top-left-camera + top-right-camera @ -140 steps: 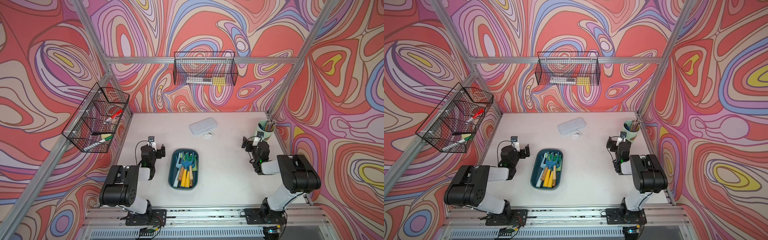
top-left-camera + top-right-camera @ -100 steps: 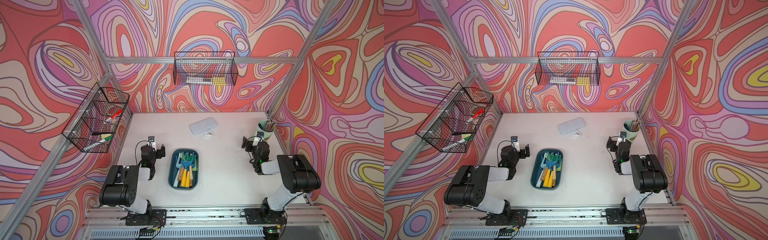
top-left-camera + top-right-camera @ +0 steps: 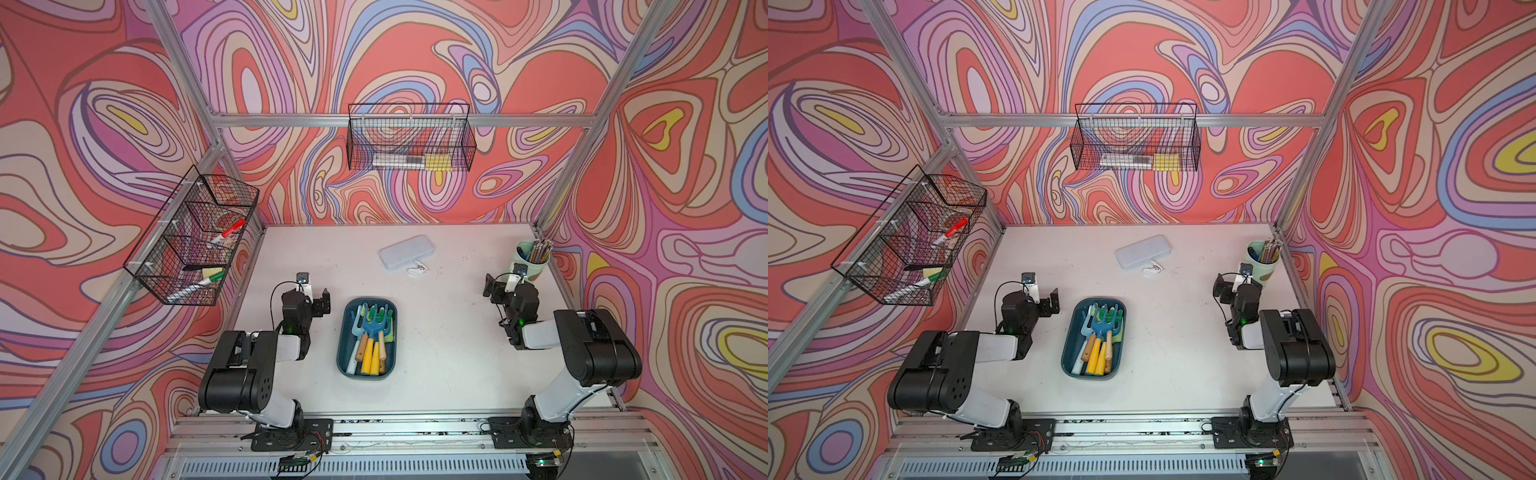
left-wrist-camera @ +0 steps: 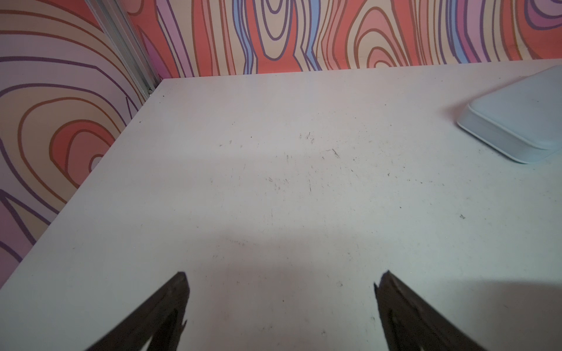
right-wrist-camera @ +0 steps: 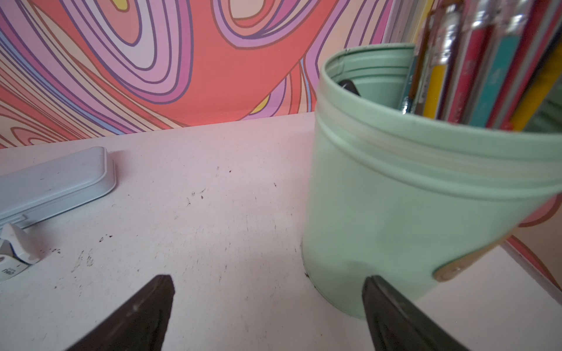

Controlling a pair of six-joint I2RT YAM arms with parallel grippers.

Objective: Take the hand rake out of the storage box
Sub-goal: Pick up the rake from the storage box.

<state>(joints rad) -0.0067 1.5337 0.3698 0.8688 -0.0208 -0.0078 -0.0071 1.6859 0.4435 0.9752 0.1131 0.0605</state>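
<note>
Both spread wide, empty: left end effector (image 4: 281,281), right end effector (image 5: 269,282). Hand rake (image 3: 375,326) lies in storage box (image 3: 365,376), lower centre in top view, among other tools (image 3: 358,328). Likely light, rigid; take handle, not tines.

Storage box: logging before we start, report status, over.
Left gripper open, empty, beside storage box. Right gripper open, empty, by pencil cup. Blue rake in box among other tools. Nothing blocking.
</note>
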